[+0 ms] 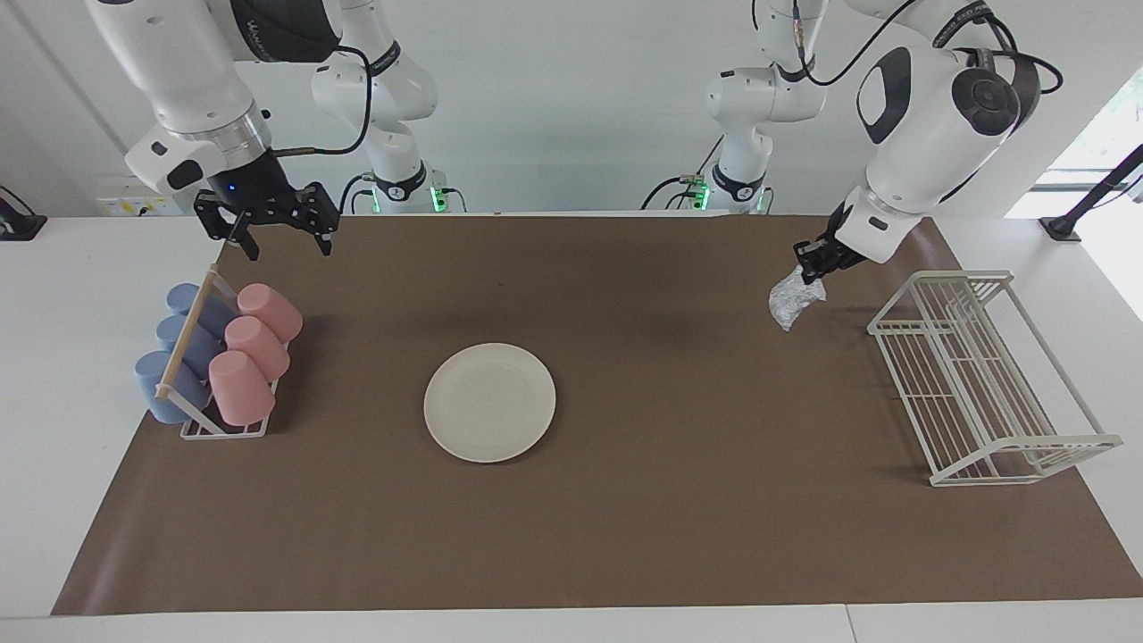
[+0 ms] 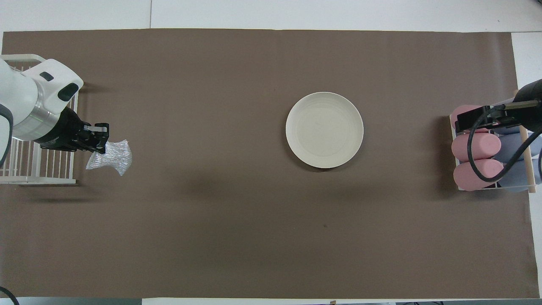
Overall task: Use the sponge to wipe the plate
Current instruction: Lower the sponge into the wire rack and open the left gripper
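Note:
The cream-white plate [image 1: 489, 402] lies flat and bare on the brown mat near the table's middle; it also shows in the overhead view [image 2: 324, 129]. My left gripper [image 1: 811, 266] is shut on the silvery mesh sponge [image 1: 787, 304], which hangs from it in the air over the mat beside the white wire dish rack, well away from the plate. The overhead view shows the same gripper [image 2: 100, 140] and sponge [image 2: 113, 155]. My right gripper [image 1: 286, 241] is open and empty, up in the air over the cup rack.
A rack of pink and blue cups [image 1: 214, 357] stands at the right arm's end of the mat [image 2: 491, 156]. A white wire dish rack [image 1: 982, 375] stands at the left arm's end [image 2: 25, 169]. The brown mat [image 1: 679, 500] covers the table.

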You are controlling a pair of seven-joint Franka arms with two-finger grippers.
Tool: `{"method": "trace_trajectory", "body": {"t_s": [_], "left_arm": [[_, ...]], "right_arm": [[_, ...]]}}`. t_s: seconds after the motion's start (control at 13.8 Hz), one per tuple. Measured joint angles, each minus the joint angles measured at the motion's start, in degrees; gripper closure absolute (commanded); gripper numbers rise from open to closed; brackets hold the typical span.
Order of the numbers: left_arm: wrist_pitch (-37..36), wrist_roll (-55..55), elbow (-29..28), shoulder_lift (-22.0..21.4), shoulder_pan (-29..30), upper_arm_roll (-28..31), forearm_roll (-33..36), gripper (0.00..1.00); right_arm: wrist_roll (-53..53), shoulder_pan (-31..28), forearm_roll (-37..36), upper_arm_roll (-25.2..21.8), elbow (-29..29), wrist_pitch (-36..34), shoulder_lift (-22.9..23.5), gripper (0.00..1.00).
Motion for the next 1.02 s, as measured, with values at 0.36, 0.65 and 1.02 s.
{"method": "trace_trajectory", "body": {"t_s": [0.36,0.65,1.02], "left_arm": [[-2.3,-0.5,2.1,1.1,-3.8,-0.7,24.5,1.0],[-2.4,-0.6,1.9,2.7,-5.6,-0.8,40.8,1.0],[-2.3,-8.1,-3.0,6.3,-5.9,-0.6,52.8,1.0]], "right_arm": [[0.5,1.4,-0.3,-1.7,0.9,-3.7,-0.2,0.0],[0.5,1.4,-0.4,-2.8,0.8,-5.1,-0.2,0.0],[0.5,1.4,-0.5,-3.7,0.8,-6.5,-0.3,0.0]]}}
